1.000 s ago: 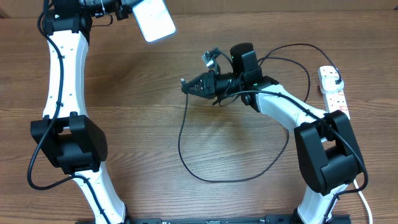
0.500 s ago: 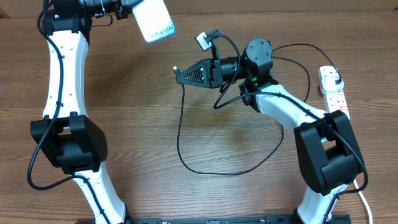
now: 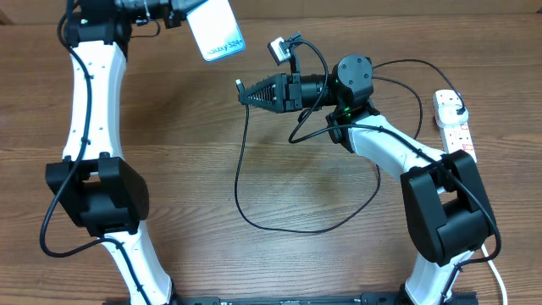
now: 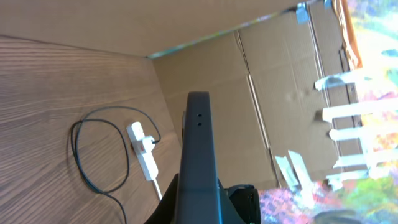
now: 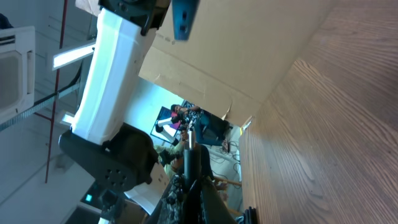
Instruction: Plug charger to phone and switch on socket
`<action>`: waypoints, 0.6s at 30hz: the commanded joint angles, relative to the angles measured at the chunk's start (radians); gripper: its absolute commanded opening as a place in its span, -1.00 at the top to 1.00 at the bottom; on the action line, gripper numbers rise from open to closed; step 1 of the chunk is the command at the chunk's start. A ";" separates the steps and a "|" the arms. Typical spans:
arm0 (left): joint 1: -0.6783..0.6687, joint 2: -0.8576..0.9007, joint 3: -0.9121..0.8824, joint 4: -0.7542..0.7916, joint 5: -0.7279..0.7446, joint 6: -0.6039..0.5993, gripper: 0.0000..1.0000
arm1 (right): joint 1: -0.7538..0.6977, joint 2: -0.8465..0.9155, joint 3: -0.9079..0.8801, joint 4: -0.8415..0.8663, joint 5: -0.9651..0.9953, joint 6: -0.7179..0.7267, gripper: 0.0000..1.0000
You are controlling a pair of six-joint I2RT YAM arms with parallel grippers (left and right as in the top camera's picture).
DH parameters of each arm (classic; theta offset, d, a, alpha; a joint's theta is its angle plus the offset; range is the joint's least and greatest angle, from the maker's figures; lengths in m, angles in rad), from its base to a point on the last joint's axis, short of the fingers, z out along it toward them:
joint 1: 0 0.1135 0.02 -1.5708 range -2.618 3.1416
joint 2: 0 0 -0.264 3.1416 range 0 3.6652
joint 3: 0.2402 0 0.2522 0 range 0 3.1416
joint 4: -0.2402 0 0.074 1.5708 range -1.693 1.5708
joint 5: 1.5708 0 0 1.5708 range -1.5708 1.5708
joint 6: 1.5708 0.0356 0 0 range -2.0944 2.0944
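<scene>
The wooden table (image 3: 169, 152) fills the overhead view, and both arms are working near its far edge. The left arm (image 3: 89, 93) reaches up that side, its left gripper (image 3: 180, 13) clamped on the phone (image 3: 216, 30), which is lifted clear of the wood, tilted, light-blue screen facing the camera. From the left wrist the phone shows edge-on, a dark slab running straight out between the jaws. On the right edge lies the socket (image 3: 455, 127), a white strip flat on the table with the black plug (image 3: 457, 108) seated at its far end. The charger (image 3: 279, 227) sweeps a wide loop across the wood and rises to the right gripper (image 3: 247, 93), whose fingers are pinched together on the cable just behind the small plug tip (image 3: 240, 83). That tip pokes out towards the phone, near it, not touching
</scene>
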 commanded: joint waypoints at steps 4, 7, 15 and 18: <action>-0.033 -0.005 0.010 -0.061 0.039 0.096 0.92 | -0.003 -0.016 0.016 0.011 0.019 0.010 0.92; -0.034 -0.005 0.010 -0.143 0.036 0.166 0.92 | -0.004 -0.016 0.016 0.011 0.026 0.005 0.92; -0.033 -0.005 0.010 -0.200 0.027 0.195 0.92 | -0.013 -0.016 0.016 0.014 0.034 0.003 0.93; -0.033 -0.005 0.010 -0.200 0.026 0.203 0.92 | -0.016 -0.016 0.016 0.014 0.034 0.003 0.92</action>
